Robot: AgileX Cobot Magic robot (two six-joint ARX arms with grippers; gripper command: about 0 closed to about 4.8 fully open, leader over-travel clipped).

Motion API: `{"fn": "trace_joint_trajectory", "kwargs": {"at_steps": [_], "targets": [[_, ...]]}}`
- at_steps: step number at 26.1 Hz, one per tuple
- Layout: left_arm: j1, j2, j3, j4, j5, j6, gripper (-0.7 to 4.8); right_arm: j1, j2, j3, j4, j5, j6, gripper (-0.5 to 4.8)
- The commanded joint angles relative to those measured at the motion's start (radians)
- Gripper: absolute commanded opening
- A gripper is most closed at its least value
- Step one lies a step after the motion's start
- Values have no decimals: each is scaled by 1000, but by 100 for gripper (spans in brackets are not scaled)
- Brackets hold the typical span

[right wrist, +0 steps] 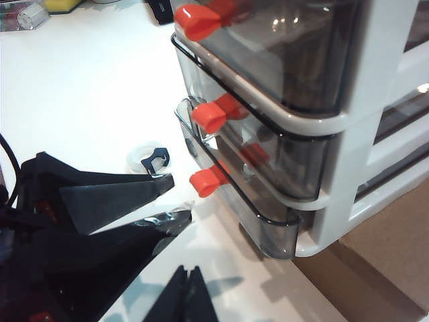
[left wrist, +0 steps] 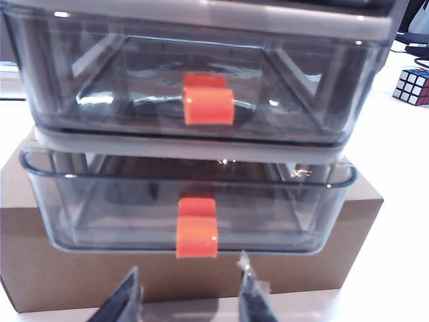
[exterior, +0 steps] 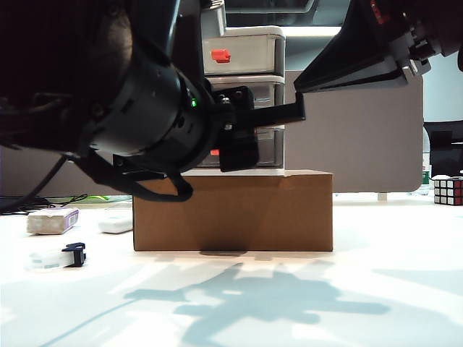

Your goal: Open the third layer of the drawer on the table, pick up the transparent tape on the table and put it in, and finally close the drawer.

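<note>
White tabletop point(exterior: 405, 289) stretches out under hard light, with a grey partition behind and a colour cube at the far right edge. On a brown cardboard box point(exterior: 233, 211) stands the drawer point(exterior: 249, 54), so its tiers sit raised to arm height, which I judge is why both arms come in level, not from above.

My left gripper point(left wrist: 189, 295) hangs right in front of the third layer point(left wrist: 191, 201), fingers parted to a moderate gap with nothing between them, lined up on either side of the orange-red handle point(left wrist: 197, 236) but short of it. That lowest tray already juts a little out past the tier above; from the right wrist view its rim shows proud of the white frame. I read the step as pulling it further open.

My right gripper point(right wrist: 186, 295) waits off to the drawer's side, high in the exterior view; its two fingertips lie together, closed on nothing.

Over on the table's left lies the transparent tape point(exterior: 59, 256), black cutter clip facing the box, well apart from the unit and near a white block with a purple label point(exterior: 52, 220) and a flat white oblong point(exterior: 116, 225).

Room is good in front of the box, bare table for the tray to slide over. Tight spots are the box's front edge just below my left fingers and the handle of the middle tier above.
</note>
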Motion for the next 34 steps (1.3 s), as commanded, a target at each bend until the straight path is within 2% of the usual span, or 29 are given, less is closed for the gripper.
{"fn": "trace_joint_trajectory", "kwargs": {"at_steps": [1, 7, 23, 28, 31, 32, 34], "targets": [[0, 0, 5, 12, 0, 0, 179, 2, -3, 5, 17, -8, -5, -5], [34, 0, 5, 13, 12, 8, 179, 2, -3, 5, 17, -8, -5, -5], [89, 10, 17, 22, 161, 9, 169, 2, -3, 5, 17, -7, -5, -5], [99, 25, 48, 24, 164, 72, 169, 2, -3, 5, 16, -8, -6, -4], [102, 25, 49, 31, 154, 73, 169, 2, -3, 4, 13, -7, -6, -5], [102, 25, 49, 31, 153, 80, 163, 2, -3, 4, 13, -8, -5, -5], [103, 25, 49, 31, 153, 87, 115, 2, -3, 4, 13, -7, -6, -5]]}}
